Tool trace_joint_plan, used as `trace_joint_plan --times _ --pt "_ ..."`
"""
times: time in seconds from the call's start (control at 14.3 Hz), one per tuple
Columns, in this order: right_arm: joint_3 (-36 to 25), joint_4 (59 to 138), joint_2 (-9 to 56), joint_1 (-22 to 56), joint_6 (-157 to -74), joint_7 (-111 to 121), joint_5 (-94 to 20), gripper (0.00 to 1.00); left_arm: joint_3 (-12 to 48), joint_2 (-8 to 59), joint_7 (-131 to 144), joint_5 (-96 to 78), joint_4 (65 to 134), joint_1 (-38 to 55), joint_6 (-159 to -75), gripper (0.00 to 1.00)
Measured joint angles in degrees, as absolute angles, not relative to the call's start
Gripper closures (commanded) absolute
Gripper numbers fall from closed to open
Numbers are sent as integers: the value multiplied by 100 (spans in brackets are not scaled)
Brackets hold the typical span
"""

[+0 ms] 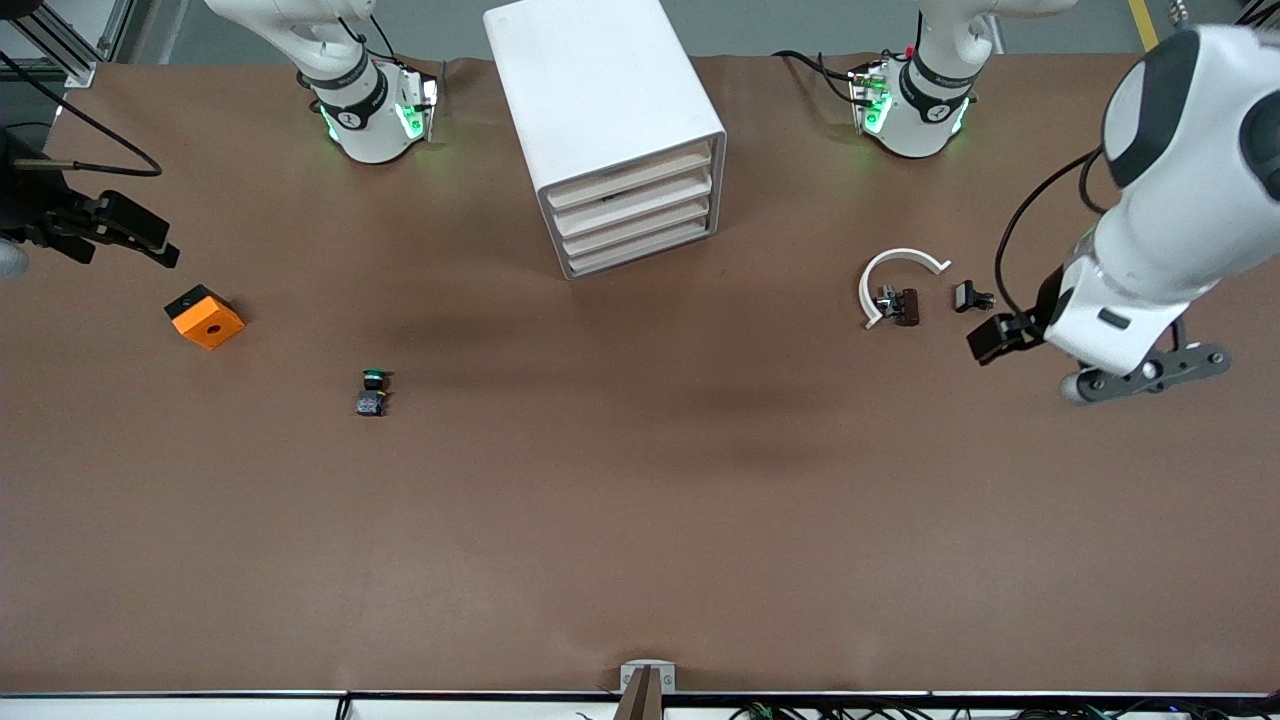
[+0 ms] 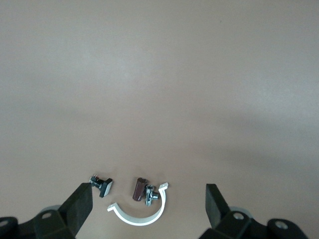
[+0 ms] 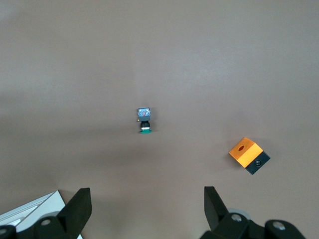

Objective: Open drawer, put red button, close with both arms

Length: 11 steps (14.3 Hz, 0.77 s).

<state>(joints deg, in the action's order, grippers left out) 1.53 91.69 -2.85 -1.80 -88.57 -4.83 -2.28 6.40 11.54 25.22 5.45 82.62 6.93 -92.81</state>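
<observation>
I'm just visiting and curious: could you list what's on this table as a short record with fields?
Drawer cabinet: white, all drawers shut
Green-capped button: toward the right arm's end
Orange block: farther toward that end
White curved clip: toward the left arm's end, small dark parts beside it
Red button: not visible
Left hand: open, up near the clip
Right hand: open, up near the orange block

Front cam: high, faces the arm bases, covers the whole bench [image 1: 640,520]. Left wrist cam looks down past its own end effector [image 2: 148,204], wide open; shares the white clamp ring [image 2: 140,211] [image 1: 893,280] with front. Right wrist cam, same downward look past its spread end effector [image 3: 147,206]; shares the orange block [image 3: 248,155] [image 1: 205,317] and green-capped switch [image 3: 144,120] [image 1: 372,392].
</observation>
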Motion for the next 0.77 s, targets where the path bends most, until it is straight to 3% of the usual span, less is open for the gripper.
trace_joint_plan --times 0.42,0.77 --pt "157 9170 -269 -179 -8857 -482 -228 0 607 537 933 -250 8649 -335 -9213 0" --pt "160 9170 -260 -179 -8857 -479 -208 0 559 -116 787 -273 9315 -314 -9089 0"
